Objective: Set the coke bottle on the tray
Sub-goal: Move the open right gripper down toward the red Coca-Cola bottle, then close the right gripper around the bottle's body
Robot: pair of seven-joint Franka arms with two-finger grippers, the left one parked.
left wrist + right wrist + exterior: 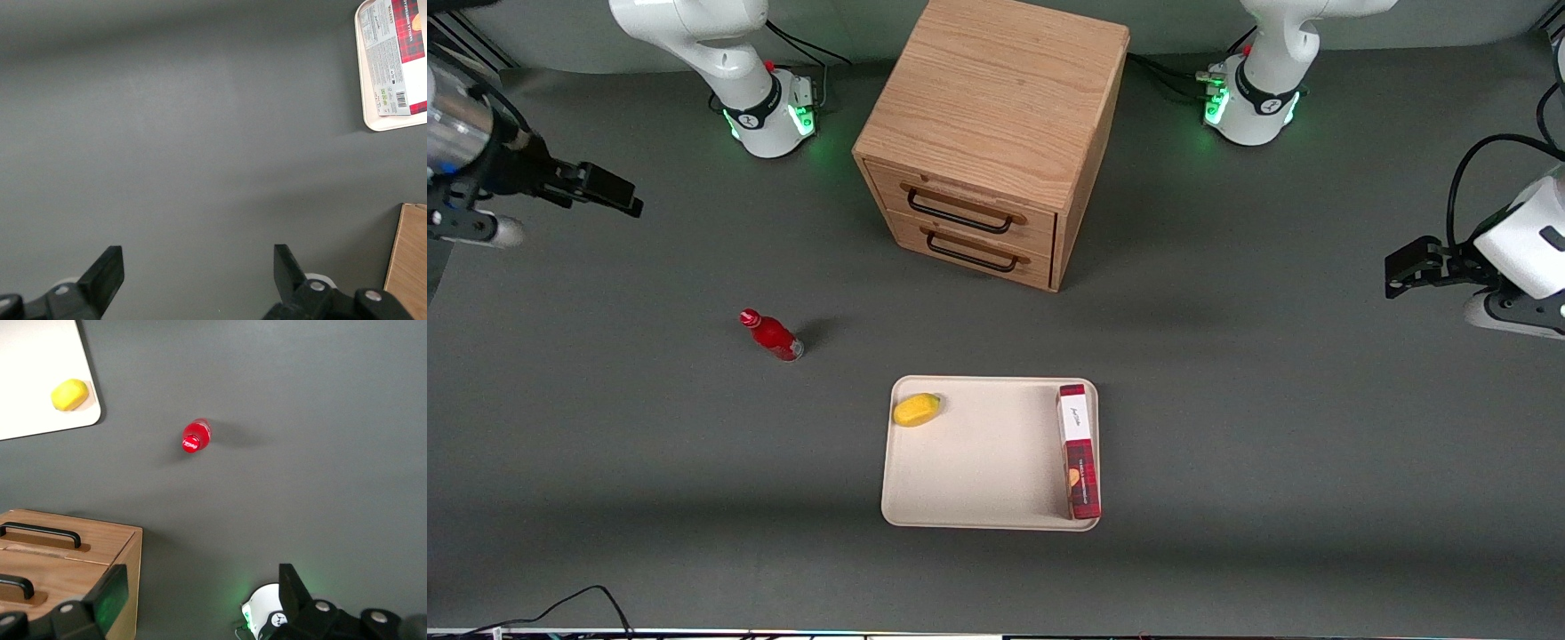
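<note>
Small red coke bottle [771, 334] w/ red cap stands upright on the dark grey bench [605, 462], well apart from the flat cream-beige tray [978, 462], toward the working arm's end. Right arm's black two-finger gripper [200, 593] hangs high over the bench edge, fingers spread wide, nothing betw. them. On the tray: yellow fruit [917, 410] in one corner, long dark-red plaid box [1079, 451] along the rim nearest the parked arm. Wooden two-drawer cabinet [996, 133] sits farther from the front camera than the tray.
</note>
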